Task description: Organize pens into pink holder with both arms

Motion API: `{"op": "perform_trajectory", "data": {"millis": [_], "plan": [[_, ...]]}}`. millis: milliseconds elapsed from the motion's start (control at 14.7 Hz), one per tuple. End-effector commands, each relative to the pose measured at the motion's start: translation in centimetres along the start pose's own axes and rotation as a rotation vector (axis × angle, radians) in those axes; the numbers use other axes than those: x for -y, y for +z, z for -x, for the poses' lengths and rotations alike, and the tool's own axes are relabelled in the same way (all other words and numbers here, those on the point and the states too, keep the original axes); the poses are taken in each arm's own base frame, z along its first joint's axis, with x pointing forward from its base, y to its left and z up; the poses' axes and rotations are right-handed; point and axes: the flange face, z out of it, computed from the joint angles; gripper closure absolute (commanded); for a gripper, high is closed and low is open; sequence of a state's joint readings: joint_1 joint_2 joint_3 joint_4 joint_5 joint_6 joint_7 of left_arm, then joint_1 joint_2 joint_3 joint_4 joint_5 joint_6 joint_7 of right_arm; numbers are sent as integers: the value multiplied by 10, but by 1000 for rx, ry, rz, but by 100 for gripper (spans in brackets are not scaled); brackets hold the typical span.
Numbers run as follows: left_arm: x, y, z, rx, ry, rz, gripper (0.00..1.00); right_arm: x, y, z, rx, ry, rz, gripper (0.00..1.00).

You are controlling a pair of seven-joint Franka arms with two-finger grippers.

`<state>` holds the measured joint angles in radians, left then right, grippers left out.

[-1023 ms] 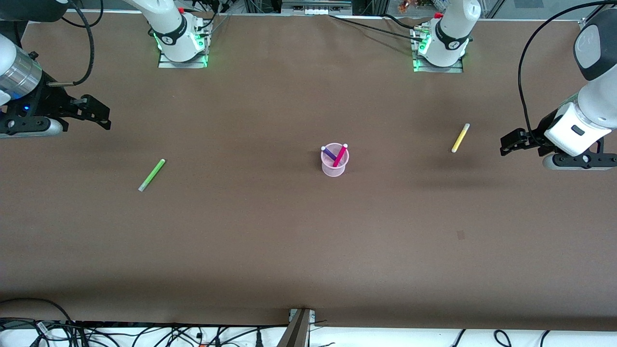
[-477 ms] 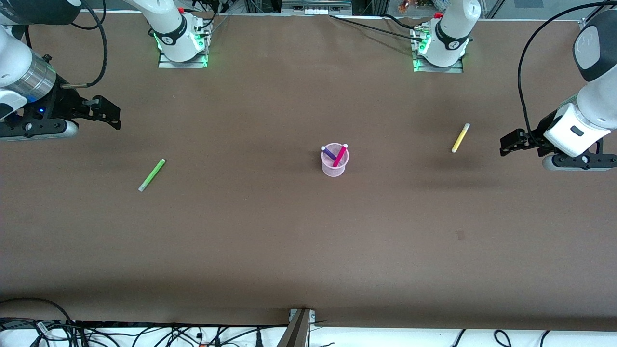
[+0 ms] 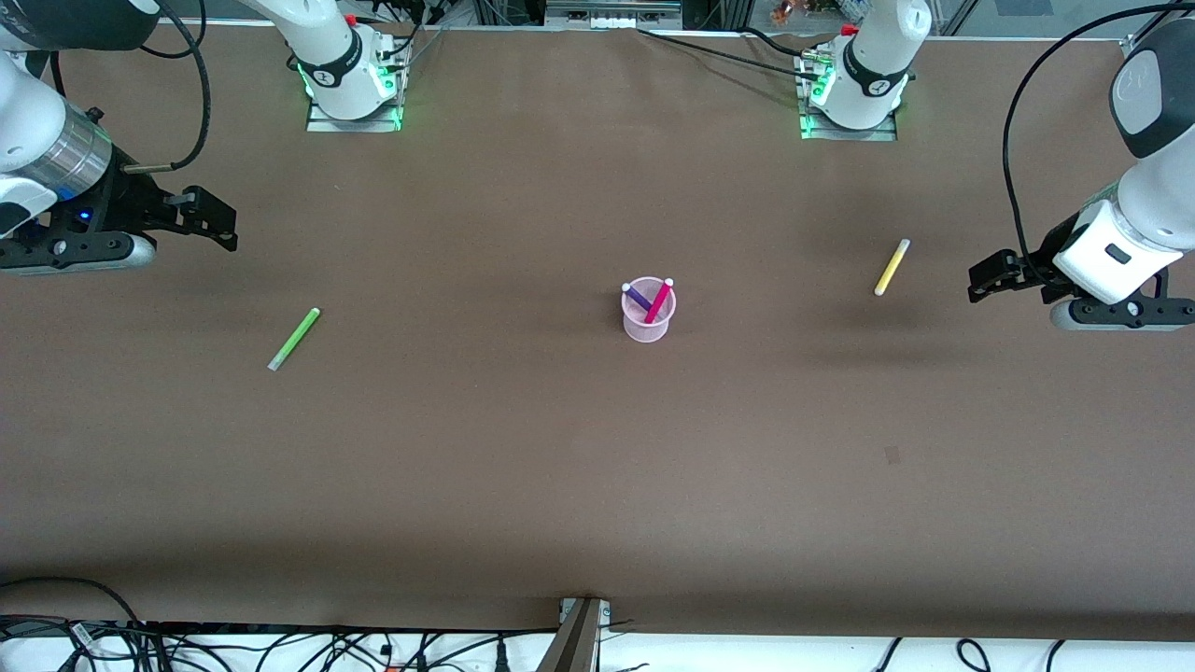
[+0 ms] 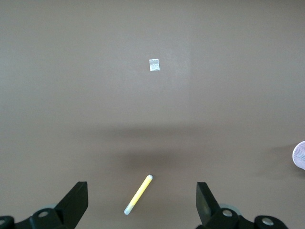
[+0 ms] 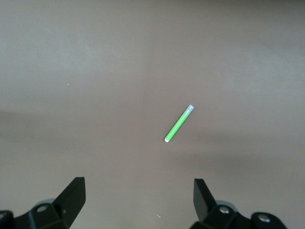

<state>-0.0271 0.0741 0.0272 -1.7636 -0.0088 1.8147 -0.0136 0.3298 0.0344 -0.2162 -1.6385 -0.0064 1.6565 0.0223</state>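
Observation:
The pink holder (image 3: 647, 322) stands at the table's middle with the purple pen (image 3: 637, 297) and the magenta pen (image 3: 659, 301) upright in it. The light green pen (image 3: 294, 339) lies flat toward the right arm's end. The yellow pen (image 3: 892, 267) lies flat toward the left arm's end. My right gripper (image 3: 219, 224) is open and empty, up over the table near the green pen (image 5: 179, 124). My left gripper (image 3: 985, 278) is open and empty, beside the yellow pen, which shows between its fingers in the left wrist view (image 4: 138, 194).
A small pale tape patch (image 4: 154, 65) is on the brown table, nearer the front camera than the yellow pen. The holder's rim (image 4: 300, 155) shows at the edge of the left wrist view. The arm bases (image 3: 353, 89) stand along the table's back edge.
My right gripper has moved a little toward the table's middle, closer to the green pen. The left arm and all pens have stayed in place.

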Motion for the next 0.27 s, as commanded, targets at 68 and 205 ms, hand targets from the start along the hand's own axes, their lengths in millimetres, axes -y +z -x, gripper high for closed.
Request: {"op": "perform_trajectory", "data": {"millis": [68,205], "plan": [[-1,-3,-1,-11,4,15,0,4,-2,-2,9,6,-14,0],[-2,-3,-1,-11,4,16,0,6,-2,-1,10,2,-15,0]]}}
